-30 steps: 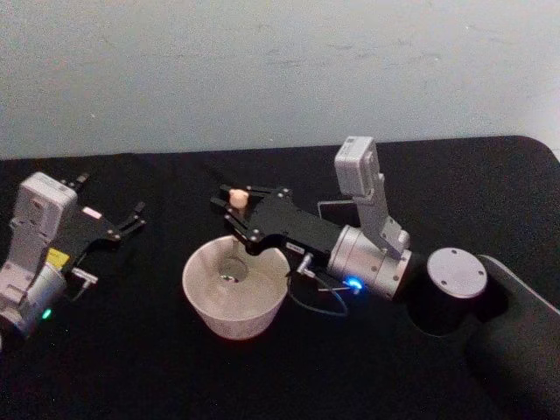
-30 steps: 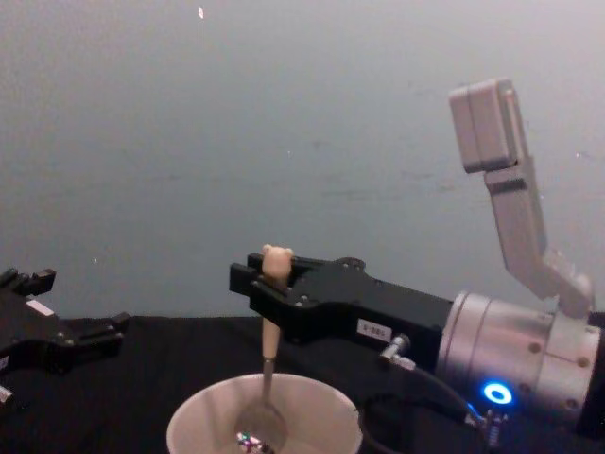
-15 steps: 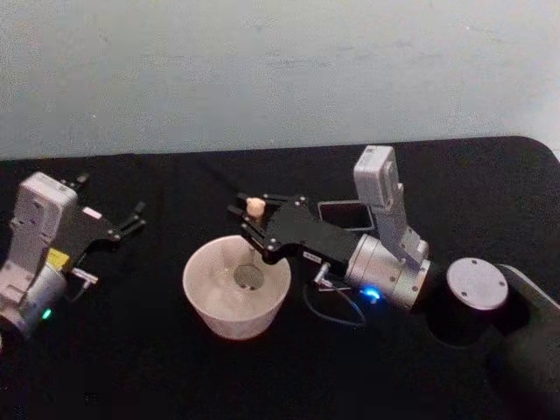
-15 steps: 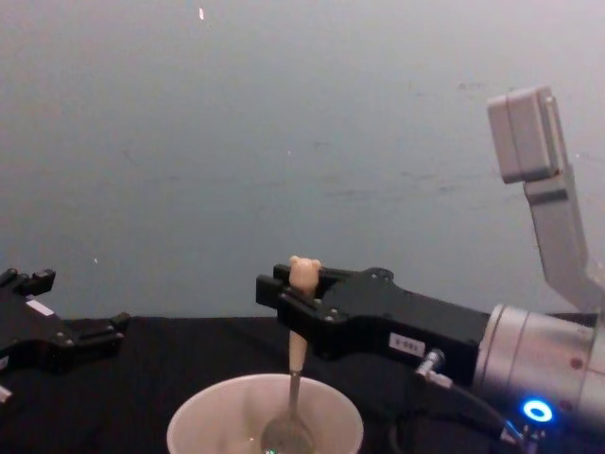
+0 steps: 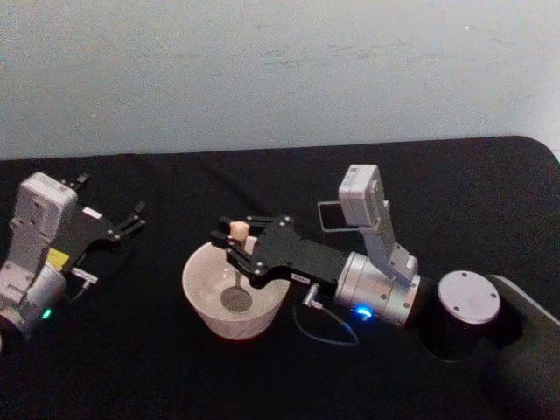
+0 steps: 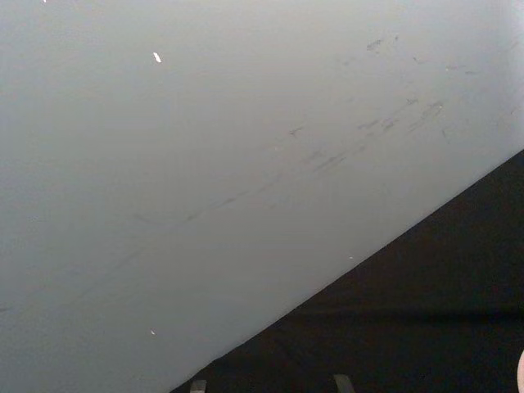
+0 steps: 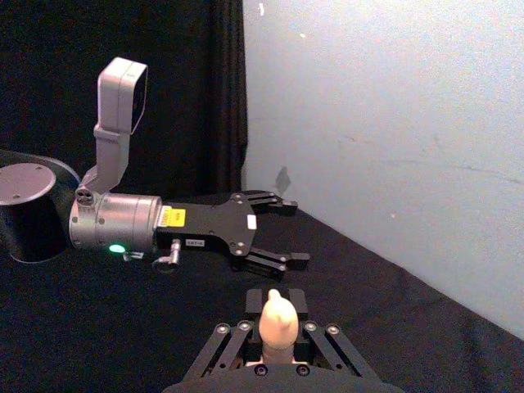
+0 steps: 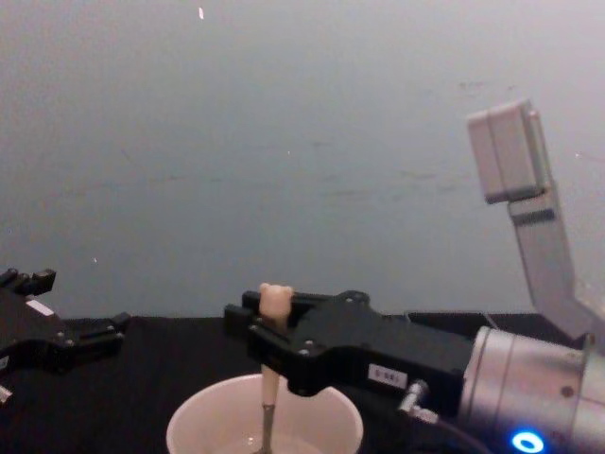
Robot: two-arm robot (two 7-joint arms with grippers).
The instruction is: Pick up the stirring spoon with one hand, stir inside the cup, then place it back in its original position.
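There is one counter (image 5: 157, 376), and with it one cup (image 5: 206, 311), one spoon (image 5: 236, 280) and one holder (image 5: 330, 217). The claws number two, the left claw (image 5: 110, 195) and the right claw (image 5: 229, 241); each has two fingers (image 7: 274, 260), so four fingers in all. The grey camera boxes are also two, the left box (image 5: 44, 206) and the right box (image 5: 360, 197), and the small lamps are two as well: one green lamp (image 5: 44, 313), one blue lamp (image 5: 354, 309).
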